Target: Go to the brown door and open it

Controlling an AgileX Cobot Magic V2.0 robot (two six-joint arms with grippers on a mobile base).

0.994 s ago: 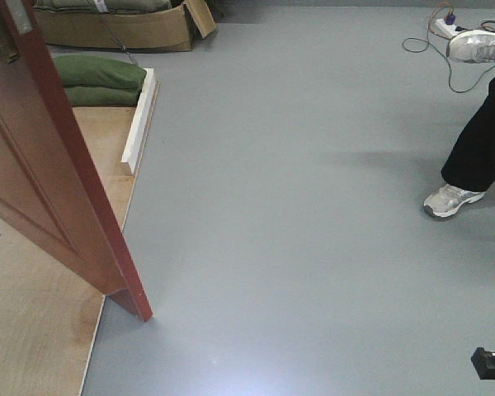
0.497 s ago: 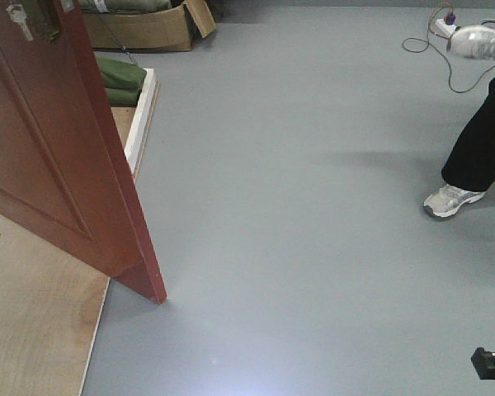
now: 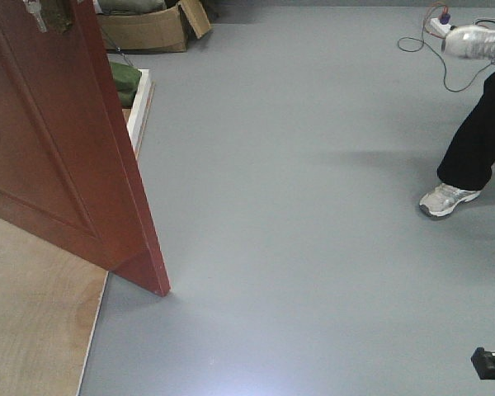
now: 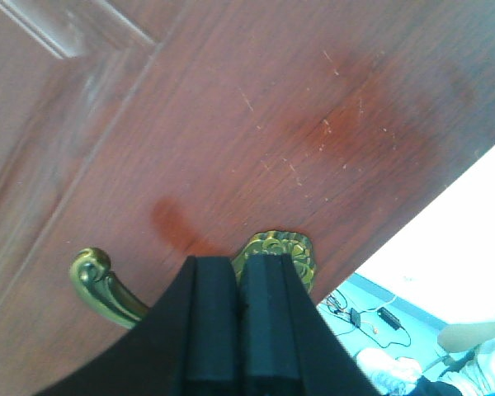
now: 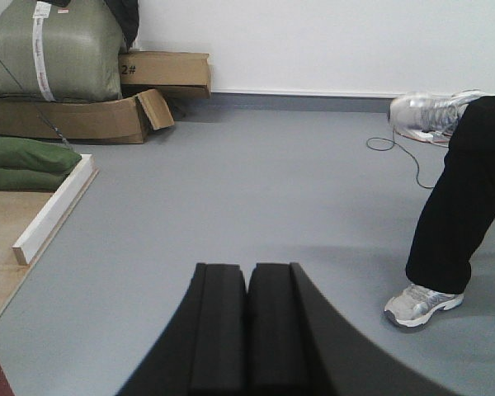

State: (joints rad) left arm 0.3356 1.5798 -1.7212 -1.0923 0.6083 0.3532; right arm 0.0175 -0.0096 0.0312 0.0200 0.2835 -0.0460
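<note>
The brown door [image 3: 58, 148] stands at the left of the front view, swung out over the grey floor, its lower corner [image 3: 158, 289] resting just past the plywood edge. In the left wrist view the door's wood face [image 4: 256, 115] fills most of the frame. My left gripper [image 4: 240, 262] is shut, its black fingers closed together right against the door's brass handle [image 4: 99, 285] and rosette [image 4: 282, 250]; the lever's middle is hidden behind them. My right gripper [image 5: 247, 272] is shut and empty, above bare floor.
A person's leg and white shoe [image 3: 447, 198] stand at the right, also in the right wrist view [image 5: 421, 305]. A cable [image 3: 433, 49] lies at the far right. A cardboard box [image 3: 144, 29], green bags [image 3: 124, 78] and a white wooden brace [image 3: 139, 111] sit behind the door.
The door has swung, its lower corner moving right and away, and more of its face shows. The person's foot has shifted slightly left.
</note>
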